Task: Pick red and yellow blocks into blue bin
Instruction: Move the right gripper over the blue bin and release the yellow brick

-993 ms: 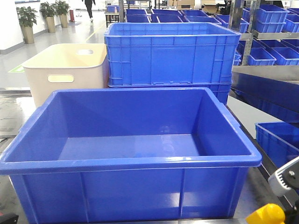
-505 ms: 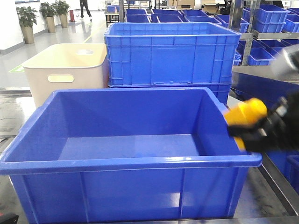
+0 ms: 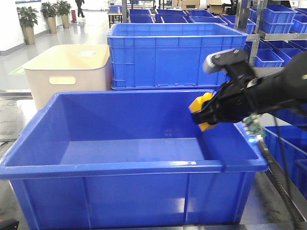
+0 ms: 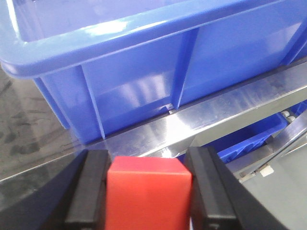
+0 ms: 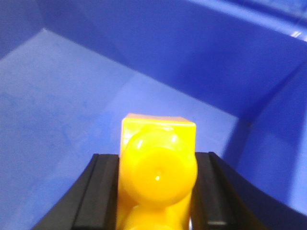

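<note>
Fingers [image 5: 103,191] of the right gripper [image 3: 205,115] pinch the yellow brick [image 3: 200,104] over the blue bin [image 3: 134,168], while the left gripper [image 4: 147,189] clamps the red cube [image 4: 148,184] just outside it

Bright, even overhead light here. White glare streaks the blue bin's rim [image 4: 120,32] and the steel tabletop [image 4: 216,115]; the close-up yellow brick [image 5: 158,163] looks soft and overexposed.

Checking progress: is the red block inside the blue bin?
No, the red block sits clamped in the left gripper outside the blue bin.
</note>
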{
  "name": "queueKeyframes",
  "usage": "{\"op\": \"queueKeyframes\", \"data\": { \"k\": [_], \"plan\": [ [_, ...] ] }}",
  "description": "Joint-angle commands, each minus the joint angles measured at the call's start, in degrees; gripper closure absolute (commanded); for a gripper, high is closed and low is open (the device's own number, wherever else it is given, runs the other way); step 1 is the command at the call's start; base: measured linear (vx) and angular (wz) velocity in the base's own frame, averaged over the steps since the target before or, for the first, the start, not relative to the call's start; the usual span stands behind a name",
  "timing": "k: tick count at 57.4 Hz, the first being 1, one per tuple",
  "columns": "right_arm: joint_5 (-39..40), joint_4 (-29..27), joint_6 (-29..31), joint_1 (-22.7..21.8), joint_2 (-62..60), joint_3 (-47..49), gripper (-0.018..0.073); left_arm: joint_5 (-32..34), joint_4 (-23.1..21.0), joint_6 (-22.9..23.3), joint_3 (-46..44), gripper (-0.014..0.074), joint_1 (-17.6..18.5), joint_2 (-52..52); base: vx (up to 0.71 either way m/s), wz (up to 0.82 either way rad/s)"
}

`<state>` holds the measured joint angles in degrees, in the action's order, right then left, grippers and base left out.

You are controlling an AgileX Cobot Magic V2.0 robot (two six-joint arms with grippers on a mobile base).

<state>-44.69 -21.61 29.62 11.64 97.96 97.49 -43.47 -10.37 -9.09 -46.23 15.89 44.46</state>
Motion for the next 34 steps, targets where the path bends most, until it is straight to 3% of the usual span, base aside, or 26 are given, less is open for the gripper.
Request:
{"op": "queueKeyframes", "data": {
  "k": [1, 6, 17, 34],
  "plan": [
    [3.0, -3.1, 1.7, 0.0, 0.4, 3.2, 0.03, 3.9, -0.9, 0.2, -1.6, 0.0326, 0.4, -0.4, 0.0, 0.0],
    [2.9, -5.7, 4.7, 0.2, 2.5, 3.2, 0.03, 3.9, -0.9, 0.2, -1.6, 0.0326, 0.4, -0.4, 0.0, 0.0],
    [3.9, -5.3, 8.0, 1.1, 4.8, 3.2, 0.027, 3.9, -0.9, 0.2, -1.6, 0.0326, 0.4, -0.4, 0.0, 0.0],
    [5.7, -5.8, 7.7, 1.2, 3.7, 3.2, -0.0052, 3.9, -0.9, 0.2, -1.6, 0.0326, 0.4, -0.4, 0.0, 0.0]
  ]
}}
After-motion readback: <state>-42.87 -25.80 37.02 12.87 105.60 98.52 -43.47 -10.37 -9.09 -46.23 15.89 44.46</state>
